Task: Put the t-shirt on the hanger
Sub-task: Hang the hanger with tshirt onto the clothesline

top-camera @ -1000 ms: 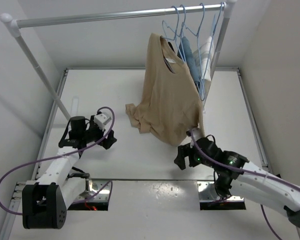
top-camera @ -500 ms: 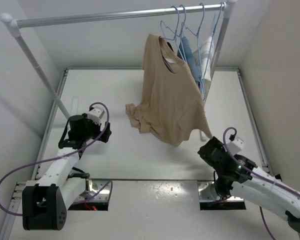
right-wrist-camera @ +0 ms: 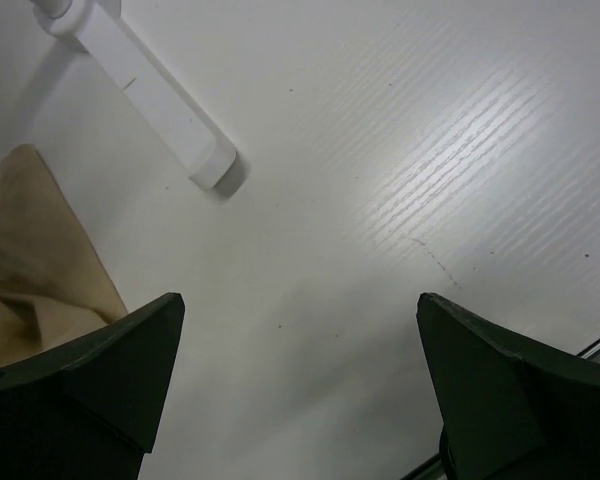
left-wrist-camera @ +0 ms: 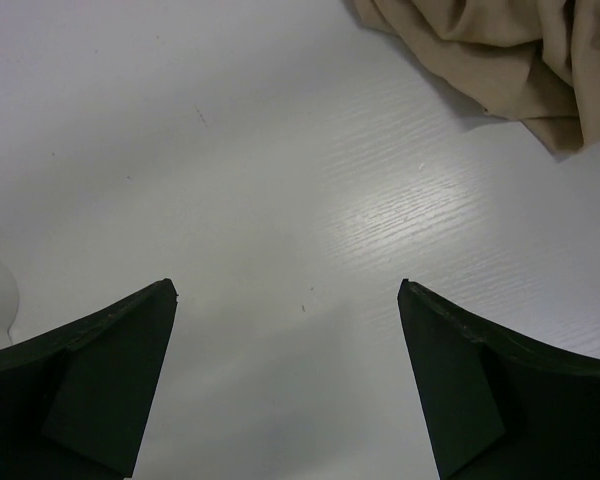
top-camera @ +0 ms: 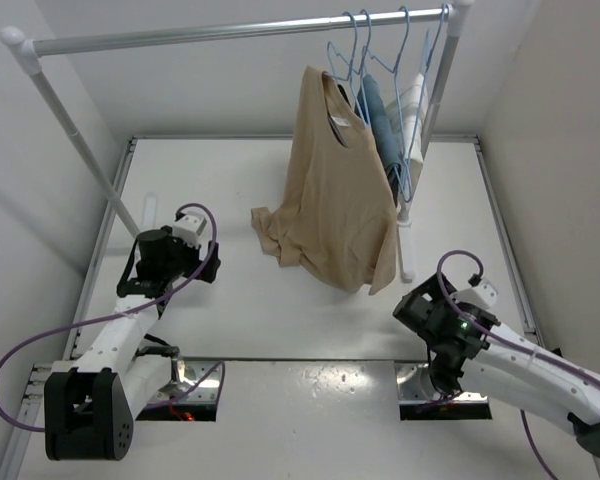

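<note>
Hanging at the upper centre of the top view, the large tan short-sleeved t-shirt (top-camera: 335, 190) looks lopsided on the thin light-blue wire hanger (top-camera: 331, 55). One bunched side rests on the white table (top-camera: 280, 320), so its weight could drag it off. The left gripper (left-wrist-camera: 285, 300) and right gripper (right-wrist-camera: 300, 300) gape wide, empty. How the hanger sits inside the shoulders is hidden by cloth.

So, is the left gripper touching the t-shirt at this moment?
Apart. The top view shows bare table between the open left gripper and the t-shirt; in the left wrist view the cloth lies ahead of the fingers.
</note>
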Controlling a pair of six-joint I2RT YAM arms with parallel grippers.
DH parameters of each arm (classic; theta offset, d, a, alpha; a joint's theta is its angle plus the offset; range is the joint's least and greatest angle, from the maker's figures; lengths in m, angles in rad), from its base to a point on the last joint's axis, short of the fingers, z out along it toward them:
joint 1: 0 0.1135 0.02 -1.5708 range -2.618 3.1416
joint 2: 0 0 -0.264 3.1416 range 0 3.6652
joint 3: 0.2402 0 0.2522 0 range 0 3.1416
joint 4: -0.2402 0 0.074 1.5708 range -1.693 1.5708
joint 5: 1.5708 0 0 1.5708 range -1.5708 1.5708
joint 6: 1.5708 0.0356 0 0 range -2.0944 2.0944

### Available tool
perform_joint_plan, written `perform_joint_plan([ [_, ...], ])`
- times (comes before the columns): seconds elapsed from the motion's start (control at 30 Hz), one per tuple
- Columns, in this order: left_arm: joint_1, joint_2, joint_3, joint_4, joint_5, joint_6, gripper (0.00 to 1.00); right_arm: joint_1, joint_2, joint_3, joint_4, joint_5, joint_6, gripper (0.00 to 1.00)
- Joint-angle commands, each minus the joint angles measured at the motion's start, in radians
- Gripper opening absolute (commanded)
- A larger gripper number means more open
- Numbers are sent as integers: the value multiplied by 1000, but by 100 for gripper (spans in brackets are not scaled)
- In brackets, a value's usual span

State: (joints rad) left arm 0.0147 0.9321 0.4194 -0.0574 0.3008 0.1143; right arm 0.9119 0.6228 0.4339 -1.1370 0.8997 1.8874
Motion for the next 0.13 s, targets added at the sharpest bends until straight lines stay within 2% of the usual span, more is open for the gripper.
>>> perform_joint_plan([
  [0.0, -4, -7, -4, 31, -9, -30, 99, -1, 47, 46, -32, 59, 39, 100],
  [0.1, -4, -7, -4, 31, -9, -30, 99, -1, 94, 71, -50, 70, 39, 100],
])
